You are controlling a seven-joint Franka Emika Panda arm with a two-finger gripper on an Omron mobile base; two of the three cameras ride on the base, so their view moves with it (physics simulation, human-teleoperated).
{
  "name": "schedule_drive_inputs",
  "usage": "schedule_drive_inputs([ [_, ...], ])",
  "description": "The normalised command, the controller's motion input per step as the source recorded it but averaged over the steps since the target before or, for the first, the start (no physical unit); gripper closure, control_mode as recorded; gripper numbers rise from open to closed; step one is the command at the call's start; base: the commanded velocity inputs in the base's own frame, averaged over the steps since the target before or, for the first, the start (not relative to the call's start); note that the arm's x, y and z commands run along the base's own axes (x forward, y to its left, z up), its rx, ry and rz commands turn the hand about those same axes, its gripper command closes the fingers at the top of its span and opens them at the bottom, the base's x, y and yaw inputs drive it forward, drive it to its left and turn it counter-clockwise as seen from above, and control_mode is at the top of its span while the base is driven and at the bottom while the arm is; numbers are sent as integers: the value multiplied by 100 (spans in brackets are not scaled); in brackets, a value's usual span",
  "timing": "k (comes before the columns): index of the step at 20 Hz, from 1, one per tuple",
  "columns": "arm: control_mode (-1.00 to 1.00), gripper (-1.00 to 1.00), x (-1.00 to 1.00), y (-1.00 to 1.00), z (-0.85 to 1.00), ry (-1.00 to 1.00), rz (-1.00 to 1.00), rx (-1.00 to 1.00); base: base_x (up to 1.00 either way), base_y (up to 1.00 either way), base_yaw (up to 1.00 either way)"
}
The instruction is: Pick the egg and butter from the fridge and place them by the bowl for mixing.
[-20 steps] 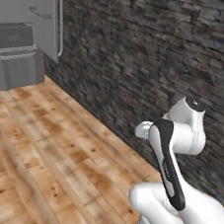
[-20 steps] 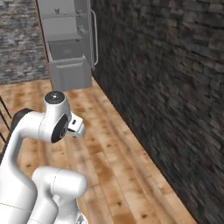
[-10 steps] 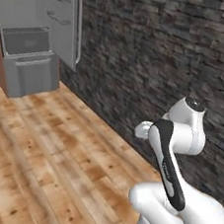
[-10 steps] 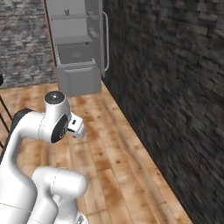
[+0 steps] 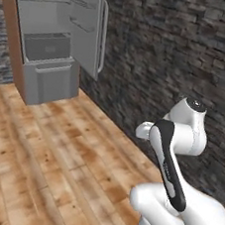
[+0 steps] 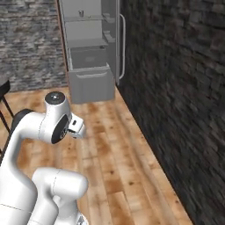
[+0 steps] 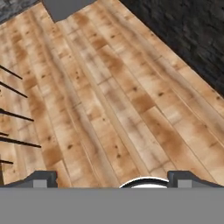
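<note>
The fridge (image 5: pixel 50 42) stands open at the far end of the room, tall and grey, with flat grey shelves up top, a dark grey drawer box in the middle and a lighter grey bin below it. A brown wooden panel (image 5: pixel 12 32) runs down its left edge, and the open door, with its long pale handle (image 5: pixel 103 36), lies back against the dark stone wall (image 5: pixel 180 63). From the right base view the same fridge (image 6: pixel 90 57) sits straight ahead, and there is a tiny dark object on an upper shelf, too small to make out. Egg and butter cannot be picked out from here. Between robot and fridge lies bare wooden plank floor (image 5: pixel 54 152). The arm is folded up over the base, elbow high, well short of the fridge. In the hand view the gripper (image 7: pixel 111 181) looks down at the floor planks, its two dark fingertips (image 7: pixel 41 179) spread wide apart at the bottom edge with nothing between them. A corner of the grey fridge bin (image 7: pixel 65 6) peeks in at the top of that view, and thin dark lines (image 7: pixel 13 113) cross in from the left.
</note>
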Motion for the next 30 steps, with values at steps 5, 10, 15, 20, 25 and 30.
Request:
schedule_drive_inputs([
  [5, 100, -100, 0, 0, 0, 0, 0, 0, 86, 9, 14],
  [10, 100, -100, 0, 0, 0, 0, 0, 0, 88, 8, 13],
  [15, 100, -100, 0, 0, 0, 0, 0, 0, 89, 9, 11],
  [20, 100, -100, 0, 0, 0, 0, 0, 0, 89, 8, 10],
  [25, 100, -100, 0, 0, 0, 0, 0, 0, 90, 4, 6],
  [30, 100, -100, 0, 0, 0, 0, 0, 0, 90, 0, 2],
])
